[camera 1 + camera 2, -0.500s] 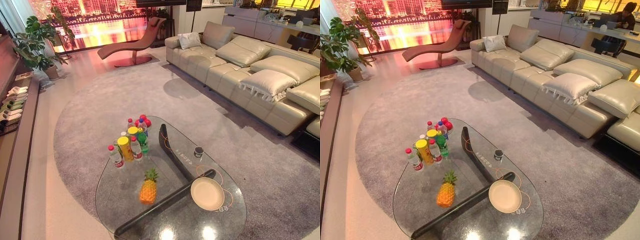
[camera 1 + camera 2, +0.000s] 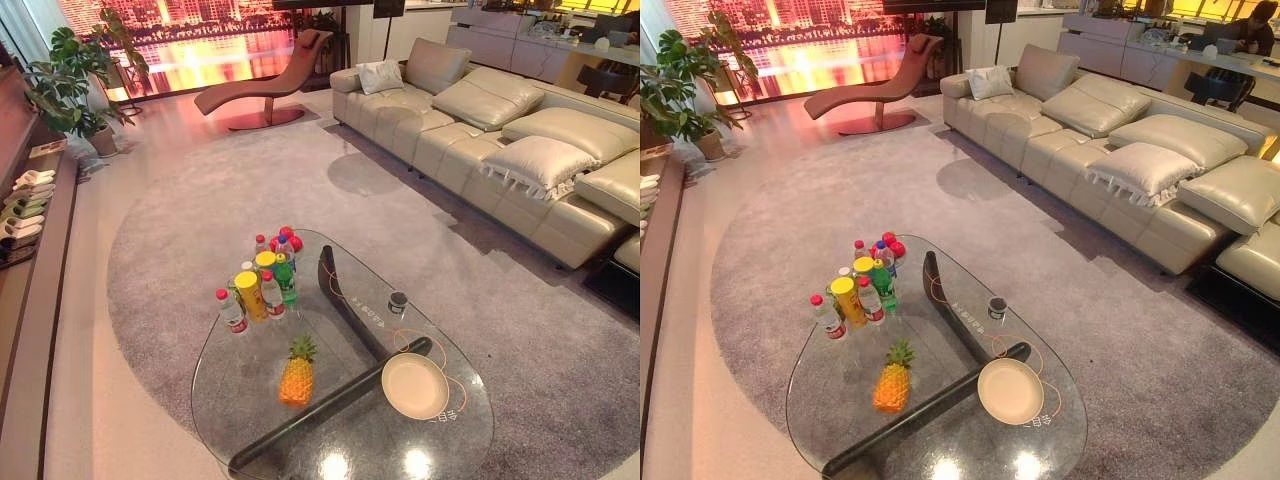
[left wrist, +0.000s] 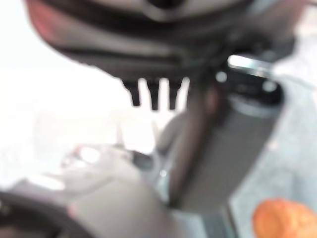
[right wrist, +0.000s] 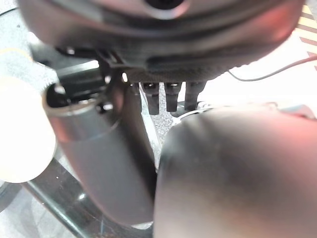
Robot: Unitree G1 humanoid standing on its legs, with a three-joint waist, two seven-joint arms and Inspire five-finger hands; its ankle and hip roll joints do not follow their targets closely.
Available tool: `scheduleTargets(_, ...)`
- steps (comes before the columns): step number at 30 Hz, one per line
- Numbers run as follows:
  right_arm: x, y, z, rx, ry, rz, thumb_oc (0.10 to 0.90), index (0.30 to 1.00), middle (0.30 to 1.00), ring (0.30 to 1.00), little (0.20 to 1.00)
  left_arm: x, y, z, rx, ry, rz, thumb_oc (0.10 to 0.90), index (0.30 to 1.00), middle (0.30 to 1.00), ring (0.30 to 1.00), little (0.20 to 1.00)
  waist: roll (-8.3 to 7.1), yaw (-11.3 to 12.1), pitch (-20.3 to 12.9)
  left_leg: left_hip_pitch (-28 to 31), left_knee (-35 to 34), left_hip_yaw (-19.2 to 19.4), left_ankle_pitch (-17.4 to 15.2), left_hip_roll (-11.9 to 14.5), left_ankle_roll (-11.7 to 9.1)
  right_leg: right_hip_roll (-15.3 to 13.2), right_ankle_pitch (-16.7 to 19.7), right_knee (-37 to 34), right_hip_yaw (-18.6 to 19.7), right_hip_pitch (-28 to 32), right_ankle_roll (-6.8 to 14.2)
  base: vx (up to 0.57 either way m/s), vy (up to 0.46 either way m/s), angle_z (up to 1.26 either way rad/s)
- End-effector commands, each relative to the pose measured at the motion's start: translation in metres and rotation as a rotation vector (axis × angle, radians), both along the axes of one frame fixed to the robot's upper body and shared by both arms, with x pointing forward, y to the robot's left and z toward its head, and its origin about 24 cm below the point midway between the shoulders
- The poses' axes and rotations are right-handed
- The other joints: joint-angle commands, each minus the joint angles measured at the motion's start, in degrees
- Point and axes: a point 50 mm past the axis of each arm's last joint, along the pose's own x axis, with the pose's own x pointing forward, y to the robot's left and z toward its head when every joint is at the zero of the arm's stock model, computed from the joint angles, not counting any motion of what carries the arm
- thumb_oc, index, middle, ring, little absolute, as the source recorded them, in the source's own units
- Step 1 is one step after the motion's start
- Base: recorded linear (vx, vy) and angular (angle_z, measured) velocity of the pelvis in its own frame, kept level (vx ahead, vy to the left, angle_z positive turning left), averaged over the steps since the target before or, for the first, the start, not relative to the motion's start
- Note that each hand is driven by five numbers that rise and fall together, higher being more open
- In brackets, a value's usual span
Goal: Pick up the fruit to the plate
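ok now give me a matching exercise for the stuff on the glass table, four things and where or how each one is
Things:
1 pineapple
2 plate
3 yellow can
4 small dark jar

Places or states:
A packed in among the bottles
B empty, at the near right of the table
C alone, beyond the plate
D on its side, nearer than the bottles, left of the plate

Pairs: 1-D, 2-B, 3-A, 4-C
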Motion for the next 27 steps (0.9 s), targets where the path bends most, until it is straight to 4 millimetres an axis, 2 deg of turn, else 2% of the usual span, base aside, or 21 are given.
scheduleTargets(1, -0.012, 0.008, -0.003, 0.025, 0.08, 0.037, 0.8, 0.9, 0.9, 0.9, 0.9, 0.022, -0.001, 0.003, 0.077, -0.033, -0.064, 0.8, 0.9, 0.9, 0.9, 0.9, -1.39, 1.22, 2.31, 2.23, -0.07, -0.38, -1.61, -2.01, 1.25, -1.55, 7.2, 0.21, -1.24, -3.53, 1.19, 0.0, 0.0, 0.0)
scheduleTargets(9, -0.007, 0.005, -0.002, 0.015, 0.068, 0.032, 0.8, 0.9, 0.9, 0.9, 0.9, 0.038, 0.005, 0.011, 0.251, -0.108, -0.241, 0.8, 0.9, 0.9, 0.9, 0.9, -1.34, 1.18, 3.41, 1.56, -0.07, -0.24, -1.28, -1.97, 1.16, -1.43, 7.57, 0.24, -0.67, -4.48, 1.24, 0.0, 0.0, 0.0)
scheduleTargets(15, 0.006, -0.003, 0.002, -0.001, 0.031, 0.02, 0.8, 0.9, 0.9, 0.9, 0.9, 0.052, 0.016, 0.019, 0.324, -0.178, -0.168, 0.8, 0.9, 0.9, 0.9, 0.9, -1.12, 1.03, 5.59, -0.09, -0.07, -0.08, -0.7, -1.97, 1.34, -1.43, 7.87, 0.68, -0.05, -6.55, 1.14, -0.03, 0.011, -0.02)
scheduleTargets(20, 0.023, -0.016, 0.007, -0.035, -0.028, 0.0, 0.8, 0.9, 0.9, 0.9, 0.9, 0.077, 0.027, 0.034, 0.416, -0.323, -0.147, 0.8, 0.9, 0.9, 0.9, 0.9, -0.85, 0.69, 8.3, -1.5, 0.02, -0.15, -0.07, -1.98, 1.5, -1.24, 7.96, 1.47, 0.75, -8.63, 0.76, -0.04, 0.015, -0.01)
scheduleTargets(27, 0.04, -0.028, 0.014, -0.062, -0.078, 0.02, 0.8, 0.9, 0.9, 0.9, 0.9, 0.119, 0.03, 0.061, 0.489, -0.567, -0.088, 0.8, 0.9, 0.9, 0.9, 0.9, -0.39, 0.63, 12.48, -4.96, 3.2, -1.03, -0.11, -2.75, 1.72, -1.2, 7.16, 4.43, 0.97, -11.78, -0.18, -0.05, 0.011, 0.0)
